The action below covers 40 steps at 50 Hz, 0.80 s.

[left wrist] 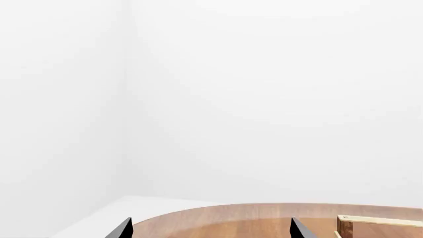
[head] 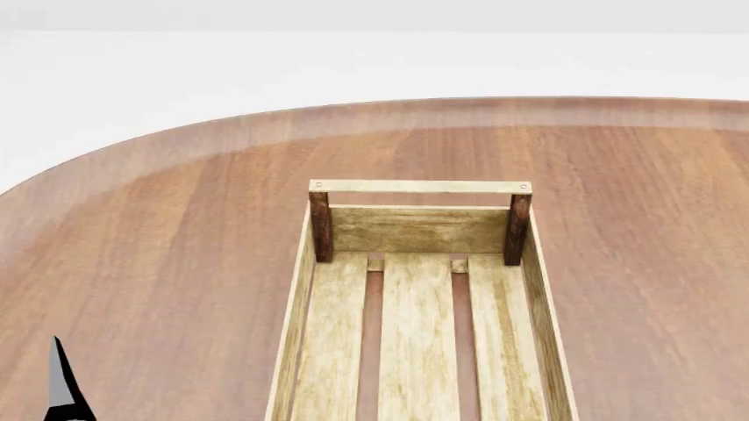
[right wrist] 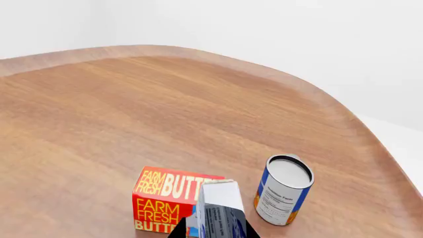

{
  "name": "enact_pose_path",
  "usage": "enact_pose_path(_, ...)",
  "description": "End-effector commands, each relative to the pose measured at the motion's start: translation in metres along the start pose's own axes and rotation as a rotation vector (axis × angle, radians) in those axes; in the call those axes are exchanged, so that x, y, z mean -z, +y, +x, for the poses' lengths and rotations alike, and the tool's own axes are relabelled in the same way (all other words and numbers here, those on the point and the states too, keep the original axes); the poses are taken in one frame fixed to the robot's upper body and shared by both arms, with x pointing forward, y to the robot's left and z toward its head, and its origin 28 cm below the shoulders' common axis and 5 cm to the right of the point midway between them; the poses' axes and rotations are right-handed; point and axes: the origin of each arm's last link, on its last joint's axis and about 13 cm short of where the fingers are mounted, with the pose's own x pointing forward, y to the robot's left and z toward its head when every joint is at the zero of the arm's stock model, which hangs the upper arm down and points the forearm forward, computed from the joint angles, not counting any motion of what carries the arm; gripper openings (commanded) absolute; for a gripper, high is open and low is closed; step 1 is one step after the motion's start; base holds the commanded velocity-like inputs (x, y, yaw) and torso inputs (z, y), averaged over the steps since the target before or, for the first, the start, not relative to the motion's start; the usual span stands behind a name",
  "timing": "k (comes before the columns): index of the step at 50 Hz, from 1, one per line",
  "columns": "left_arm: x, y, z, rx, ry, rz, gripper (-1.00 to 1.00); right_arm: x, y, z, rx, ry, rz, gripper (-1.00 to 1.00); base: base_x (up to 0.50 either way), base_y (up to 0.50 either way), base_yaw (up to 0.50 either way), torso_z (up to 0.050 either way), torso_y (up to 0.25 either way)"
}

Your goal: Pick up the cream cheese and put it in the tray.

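In the right wrist view, nearest the lens, the cream cheese (right wrist: 221,210) stands on end between two dark finger tips of the right claw (right wrist: 210,229), whose jaws are closed in against its narrow sides. Only the very ends of the fingers show, so I judge it gripped and lifted clear of the counter (right wrist: 132,114), though a gap beneath it cannot be seen. The box is carried upright, probably because that is how it was pinched across its thin dimension. Just behind it sits the red-orange butter box (right wrist: 165,198), partly hidden by it, and a little further off stands the blue-and-white can (right wrist: 283,191), apart from both.

In the head view the left claw (head: 65,395) shows as a single dark point at the lower corner; in its own wrist view two dark tips stand well apart with nothing between them, so it is wide open and idle, looking across the counter edge to the white wall.

Beyond, the tray (head: 532,289) lies lengthwise in the middle of the counter, its slatted floor bare where visible, far handle bar across the dark posts. The cream cheese is not in that view, so the carry to the tray appears yet to be finished.
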Motion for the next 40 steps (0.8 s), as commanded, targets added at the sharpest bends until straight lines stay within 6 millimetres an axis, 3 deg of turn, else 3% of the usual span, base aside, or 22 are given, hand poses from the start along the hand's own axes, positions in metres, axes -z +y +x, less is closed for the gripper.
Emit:
enact_pose_path(1,0.002,0.000,0.000,0.003,0.002,0.003,1.00,-0.022,0.016,0.000,-0.163,-0.114,-0.071,-1.00,0.00,0.00,0.00,0.000,0.000)
enact_pose_path(40,0.002,-0.001,0.000,0.003,0.004,0.001,1.00,-0.078,0.092,0.005,-0.452,-0.399,-0.282,-1.00,0.00,0.00,0.00,0.000,0.000)
